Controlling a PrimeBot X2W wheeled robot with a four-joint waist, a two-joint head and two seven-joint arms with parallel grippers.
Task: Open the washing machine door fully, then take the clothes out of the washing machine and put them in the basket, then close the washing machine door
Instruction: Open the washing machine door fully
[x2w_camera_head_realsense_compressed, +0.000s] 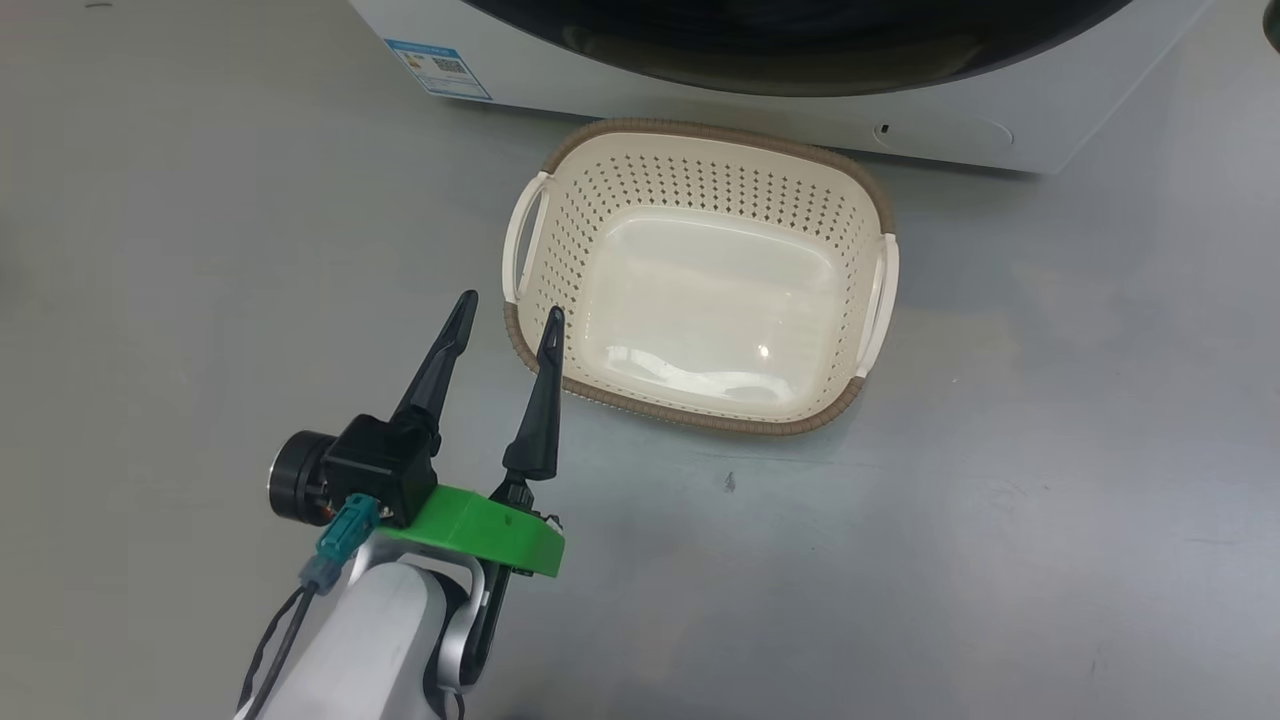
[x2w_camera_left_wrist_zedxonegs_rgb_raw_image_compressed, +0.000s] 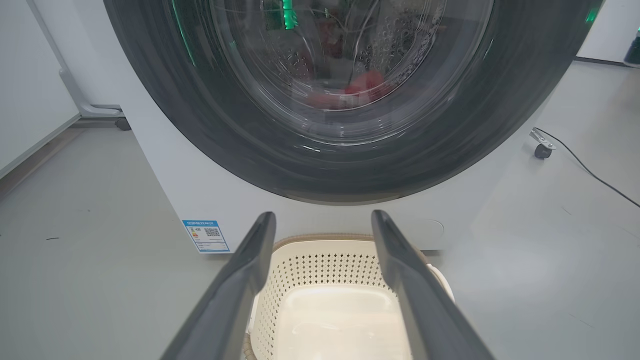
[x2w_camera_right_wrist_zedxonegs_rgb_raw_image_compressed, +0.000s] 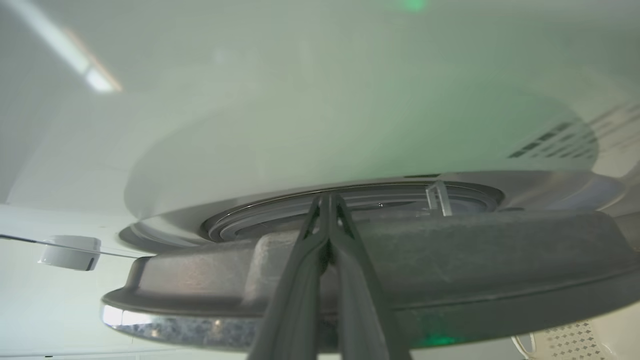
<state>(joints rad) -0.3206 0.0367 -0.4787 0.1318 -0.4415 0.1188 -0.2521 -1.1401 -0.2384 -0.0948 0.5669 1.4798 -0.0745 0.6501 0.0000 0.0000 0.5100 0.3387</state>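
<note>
The cream basket (x2w_camera_head_realsense_compressed: 700, 422) stands on the floor in front of the white washing machine (x2w_camera_head_realsense_compressed: 700, 110). My left gripper (x2w_camera_head_realsense_compressed: 511, 305) hovers open and holding nothing, at the basket's near left corner. In the left wrist view the left gripper (x2w_camera_left_wrist_zedxonegs_rgb_raw_image_compressed: 322, 216) points at the black-rimmed washing machine door (x2w_camera_left_wrist_zedxonegs_rgb_raw_image_compressed: 200, 125). Red clothes (x2w_camera_left_wrist_zedxonegs_rgb_raw_image_compressed: 362, 85) lie behind its glass, and the basket (x2w_camera_left_wrist_zedxonegs_rgb_raw_image_compressed: 325, 265) sits below. In the right wrist view my right gripper (x2w_camera_right_wrist_zedxonegs_rgb_raw_image_compressed: 327, 197) is shut, fingers pressed together. Its tips reach over the door's grey inner edge (x2w_camera_right_wrist_zedxonegs_rgb_raw_image_compressed: 475, 260) towards the grey drum seal (x2w_camera_right_wrist_zedxonegs_rgb_raw_image_compressed: 280, 220).
A blue sticker (x2w_camera_head_realsense_compressed: 438, 68) marks the washer's lower left corner. Grey floor spreads on both sides of the basket. To the washer's right a caster wheel (x2w_camera_left_wrist_zedxonegs_rgb_raw_image_compressed: 542, 147) with a black cable rests on the floor. A white frame foot (x2w_camera_left_wrist_zedxonegs_rgb_raw_image_compressed: 100, 110) stands at its left.
</note>
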